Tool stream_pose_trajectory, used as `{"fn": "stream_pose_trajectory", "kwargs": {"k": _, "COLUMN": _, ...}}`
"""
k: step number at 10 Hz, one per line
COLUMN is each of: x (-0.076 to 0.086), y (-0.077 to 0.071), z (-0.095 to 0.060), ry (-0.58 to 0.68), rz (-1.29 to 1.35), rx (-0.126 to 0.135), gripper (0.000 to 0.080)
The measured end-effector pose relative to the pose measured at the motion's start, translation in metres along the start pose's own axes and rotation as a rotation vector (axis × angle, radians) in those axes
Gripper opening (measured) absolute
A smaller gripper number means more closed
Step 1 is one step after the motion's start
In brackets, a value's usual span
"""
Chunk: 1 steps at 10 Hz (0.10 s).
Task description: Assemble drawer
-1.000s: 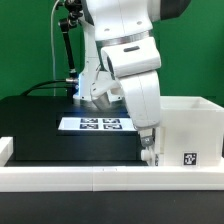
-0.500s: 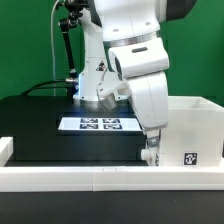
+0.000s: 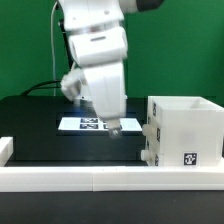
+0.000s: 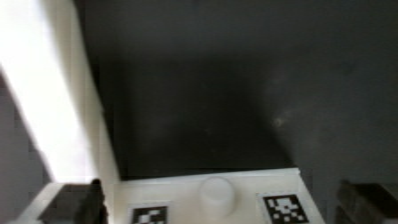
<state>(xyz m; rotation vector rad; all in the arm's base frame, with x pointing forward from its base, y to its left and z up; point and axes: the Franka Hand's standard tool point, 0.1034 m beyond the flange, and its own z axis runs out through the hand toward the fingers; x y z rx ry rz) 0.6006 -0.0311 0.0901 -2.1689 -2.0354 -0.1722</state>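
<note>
The white drawer casing point(image 3: 185, 130) stands at the exterior view's right by the front rail, with a tag on its front face. Tray fronts point(image 3: 150, 143) show on its left side. My gripper point(image 3: 113, 129) hangs low over the black table, to the left of the casing and apart from it. In the wrist view my gripper point(image 4: 217, 205) has its dark fingers point(image 4: 71, 203) wide apart with nothing held. Between them lies a white tray front point(image 4: 214, 200) with an oval knob and two tags.
The marker board point(image 3: 88, 123) lies on the black table point(image 3: 50, 130) behind my gripper. A long low white rail point(image 3: 100, 177) runs along the front edge and also shows in the wrist view point(image 4: 50, 110). A black stand point(image 3: 62, 50) rises at the back.
The arm has swung from the casing's left side toward the exterior view's left, and now hangs over the bare table in front of the marker board. The casing is now fully uncovered.
</note>
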Motion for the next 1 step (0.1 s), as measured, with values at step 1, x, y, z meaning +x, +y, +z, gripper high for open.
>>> {"fn": "stream_pose_trajectory", "kwargs": {"k": 1, "x": 0.0006, "y": -0.0043, "z": -0.0016, "ry": -0.004, "rz": -0.002, "rx": 0.003, "gripper": 0.0649}}
